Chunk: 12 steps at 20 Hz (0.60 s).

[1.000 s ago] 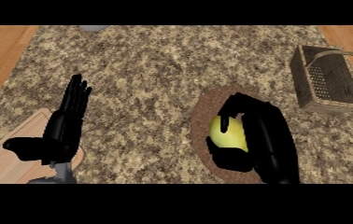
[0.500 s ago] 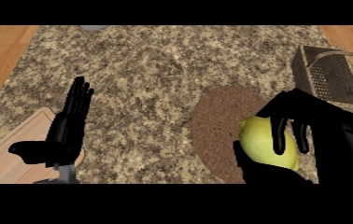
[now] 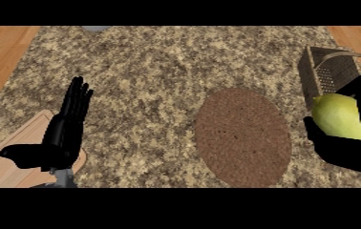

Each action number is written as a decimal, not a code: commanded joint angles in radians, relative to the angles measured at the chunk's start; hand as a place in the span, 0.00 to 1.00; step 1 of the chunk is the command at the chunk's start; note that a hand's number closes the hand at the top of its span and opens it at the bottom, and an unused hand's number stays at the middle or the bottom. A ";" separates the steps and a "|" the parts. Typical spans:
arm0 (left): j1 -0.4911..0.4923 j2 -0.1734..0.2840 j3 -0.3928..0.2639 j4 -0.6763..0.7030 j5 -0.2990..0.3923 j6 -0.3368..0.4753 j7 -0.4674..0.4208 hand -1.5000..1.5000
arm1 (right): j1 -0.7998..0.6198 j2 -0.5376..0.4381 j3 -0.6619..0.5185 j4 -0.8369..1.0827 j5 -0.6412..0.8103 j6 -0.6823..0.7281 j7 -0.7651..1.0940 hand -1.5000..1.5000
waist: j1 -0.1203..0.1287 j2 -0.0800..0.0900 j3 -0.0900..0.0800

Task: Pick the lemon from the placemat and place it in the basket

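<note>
The right robot hand [image 3: 338, 149], curled under the lemon [image 3: 338, 116], had carried it off the brown placemat [image 3: 243, 136] to the table's right edge, just beside the basket [image 3: 331, 75]; release was likely next. The left robot hand [image 3: 63, 128] rested spread.

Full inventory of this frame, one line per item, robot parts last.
lemon: 1, yellow-green, at the right edge in front of the basket, off the placemat, held by the right hand
placemat: 1, brown, oval, right of centre on the counter
basket: 1, tan wicker, upper right
counter: 1, speckled beige granite
wooden board: 1, light wood, lower left corner
grey object: 1, top edge, mostly cut off
left hand: 1, black, open, fingers up, resting lower left
right hand: 1, black, right edge, under the lemon
</note>
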 commanded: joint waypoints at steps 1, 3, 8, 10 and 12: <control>0.014 -0.007 0.007 0.035 -0.007 -0.012 -0.060 0.50 | -0.009 -0.093 -0.191 0.032 -0.137 0.048 -0.078 1.00 | 0.003 0.002 0.000; 0.026 -0.023 -0.039 -0.030 -0.038 0.012 0.010 0.50 | 0.025 -0.071 -0.233 0.038 -0.172 0.028 -0.082 1.00 | 0.004 0.001 0.000; 0.007 -0.008 0.012 0.039 -0.001 -0.030 -0.041 0.50 | 0.035 -0.170 -0.351 0.165 -0.226 -0.009 -0.200 1.00 | 0.005 0.002 0.000; -0.038 -0.012 0.026 0.022 0.005 -0.010 0.024 0.50 | 0.069 -0.179 -0.359 0.200 -0.218 -0.057 -0.271 1.00 | 0.005 0.002 0.000; -0.011 -0.035 -0.016 0.013 -0.022 -0.008 -0.001 0.50 | 0.049 -0.200 -0.327 0.284 -0.167 -0.094 -0.295 1.00 | 0.008 0.003 0.000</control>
